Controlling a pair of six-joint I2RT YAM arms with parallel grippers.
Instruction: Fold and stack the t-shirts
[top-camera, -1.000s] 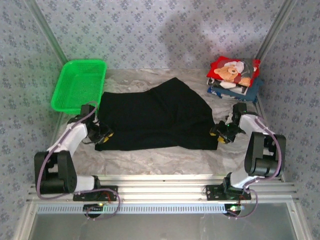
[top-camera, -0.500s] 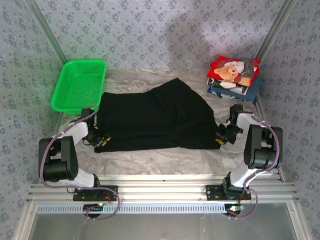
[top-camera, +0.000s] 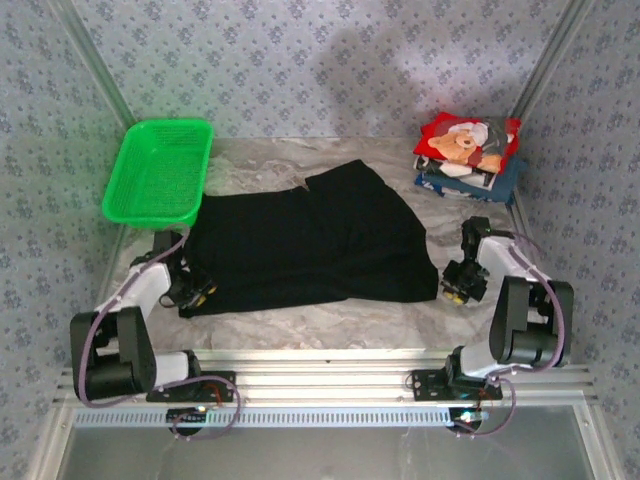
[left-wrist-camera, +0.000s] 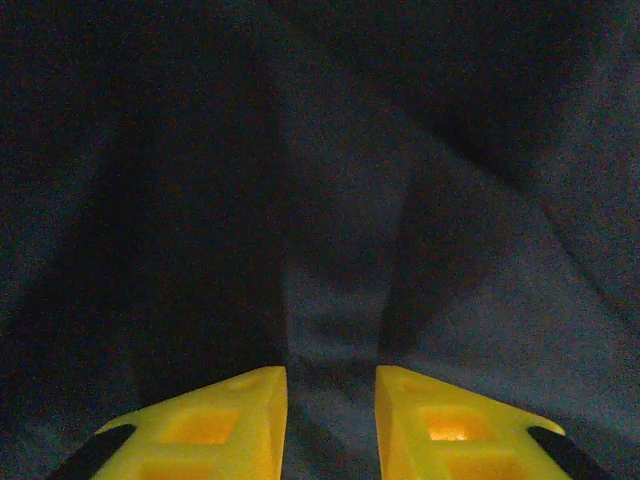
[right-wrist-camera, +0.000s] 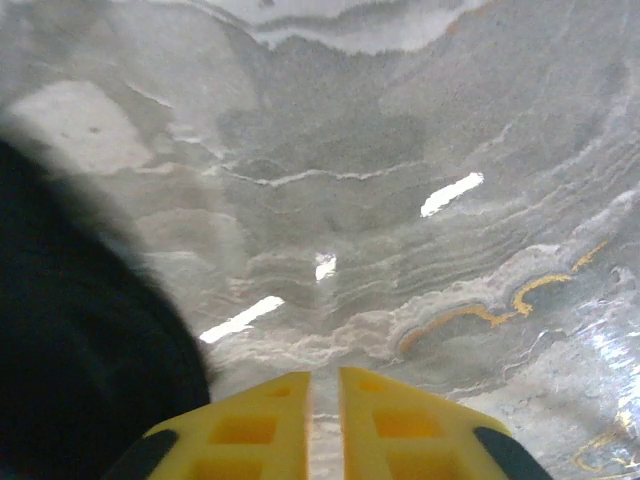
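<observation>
Left jaws: the yellow fingertips stand a little apart, and a ridge of black cloth runs into the gap. I cannot tell whether they pinch it.
Left jaws, place: low at the near left corner of the black shirt, close to the left edge of the surface.
Right jaws: almost clenched, with only a thin slit between the yellow fingertips and nothing in it.
Right jaws, place: over bare surface just beside the shirt's near right corner. In the wrist view the black cloth lies close on their left.
Black shirt: spread across the middle of the surface, lightly rumpled, its far edge stepped and reaching farther on the right.
Folded shirts: a stack in the far right corner, apart from the black shirt. A red one with a teddy bear lies on top, with white and dark blue ones under it.
Basket: green mesh, in the far left corner, its near right corner just beside the shirt's far left corner.
Surface: grey, marbled and glossy.
</observation>
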